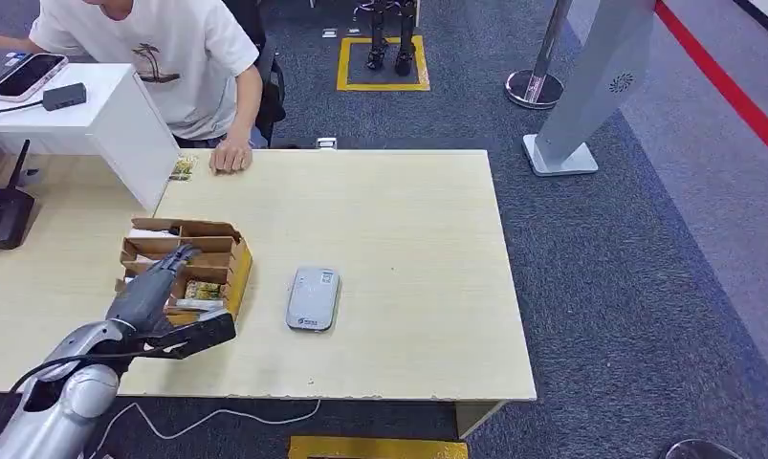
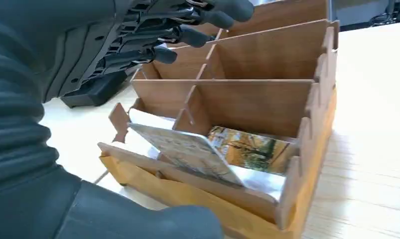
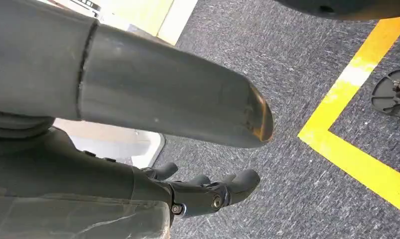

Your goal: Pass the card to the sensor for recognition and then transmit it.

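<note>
No legible text on the sensor (image 1: 313, 298) or the cards (image 2: 207, 152).

My head looks down on the table (image 1: 389, 220); my left wrist sits close behind the same wooden box (image 1: 203, 258); my right wrist faces carpet (image 3: 297, 64).

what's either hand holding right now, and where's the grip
Nothing is held. The left hand hovers with fingers apart over the wooden card box, clear of the cards. The right hand hangs over the carpet, holding nothing.

Card prints (image 2: 247, 149) in the wooden organizer (image 2: 267, 99) partly hidden by dividers, too blurred to read.
</note>
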`<state>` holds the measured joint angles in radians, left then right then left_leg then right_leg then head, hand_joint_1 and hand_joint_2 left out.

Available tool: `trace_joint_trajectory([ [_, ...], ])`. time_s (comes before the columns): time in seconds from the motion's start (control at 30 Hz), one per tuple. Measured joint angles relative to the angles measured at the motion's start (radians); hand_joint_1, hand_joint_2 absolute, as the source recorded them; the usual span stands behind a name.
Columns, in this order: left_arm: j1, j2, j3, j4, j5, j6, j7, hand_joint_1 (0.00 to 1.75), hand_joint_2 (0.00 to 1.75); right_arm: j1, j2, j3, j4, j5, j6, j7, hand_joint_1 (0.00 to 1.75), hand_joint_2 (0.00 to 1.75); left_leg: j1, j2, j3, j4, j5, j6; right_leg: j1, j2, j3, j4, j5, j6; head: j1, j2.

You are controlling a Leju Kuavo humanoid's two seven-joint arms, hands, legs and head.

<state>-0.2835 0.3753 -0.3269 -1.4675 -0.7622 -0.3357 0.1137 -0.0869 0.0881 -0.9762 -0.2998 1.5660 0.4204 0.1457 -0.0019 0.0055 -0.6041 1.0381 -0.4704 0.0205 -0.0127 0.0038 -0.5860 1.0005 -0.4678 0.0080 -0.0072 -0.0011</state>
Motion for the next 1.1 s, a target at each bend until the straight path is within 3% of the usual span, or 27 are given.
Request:
trace_joint_trajectory([
  [0.33,0.000,0.043,-0.001,0.000,0.007,-0.009,0.013,1.75,1.75,0.000,0.000,0.000,0.000,0.000,0.000,0.000,0.00,0.00,0.000,0.000,0.000,0.000,0.000,0.000,0.000,0.000,0.000,0.000,0.000,0.000,0.000,0.000],
  [0.93,-0.001,0.053,-0.001,-0.001,0.012,-0.017,0.013,1.75,1.75,-0.001,0.000,0.000,0.000,0.000,0.000,0.000,0.00,0.00,0.000,0.000,0.000,0.000,0.000,0.000,0.000,0.000,0.000,0.000,0.000,0.000,0.000,0.000],
  [1.1,-0.006,0.075,-0.001,-0.001,0.039,-0.040,0.014,1.75,1.75,0.000,-0.002,0.001,0.000,0.000,0.000,0.000,0.00,0.00,0.000,0.000,0.000,0.000,0.000,0.000,0.000,0.000,0.000,0.000,0.000,0.000,0.000,0.000],
])
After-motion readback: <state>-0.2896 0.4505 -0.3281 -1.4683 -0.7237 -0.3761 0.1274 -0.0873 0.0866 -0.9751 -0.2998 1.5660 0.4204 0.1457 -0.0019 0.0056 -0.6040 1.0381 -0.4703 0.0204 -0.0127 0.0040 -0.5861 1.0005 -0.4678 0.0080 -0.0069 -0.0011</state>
